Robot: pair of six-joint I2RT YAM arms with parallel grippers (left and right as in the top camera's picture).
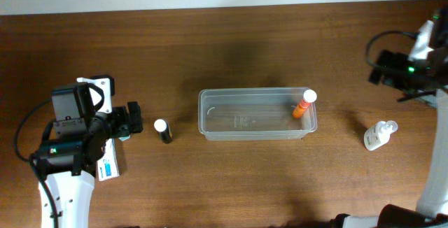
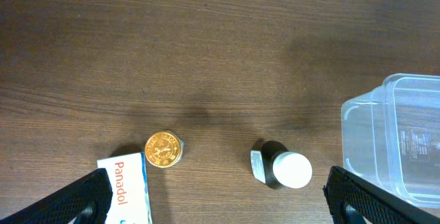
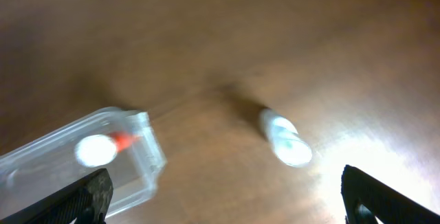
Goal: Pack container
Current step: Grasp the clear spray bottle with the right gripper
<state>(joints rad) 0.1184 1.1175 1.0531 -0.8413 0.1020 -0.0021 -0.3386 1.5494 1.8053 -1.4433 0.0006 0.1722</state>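
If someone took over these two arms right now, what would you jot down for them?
Left gripper: open, empty, over the dark white-capped bottle, Panadol box and gold tin.
Right gripper: open, empty, near the white bottle.
Done: orange tube sits in the container, at its right end.
Left to do: both bottles, box and tin are outside it, on the table.

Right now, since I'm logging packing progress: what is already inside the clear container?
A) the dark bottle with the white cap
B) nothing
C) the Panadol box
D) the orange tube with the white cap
D: the orange tube sits at the right end of the container, while the dark bottle stands outside, to its left.
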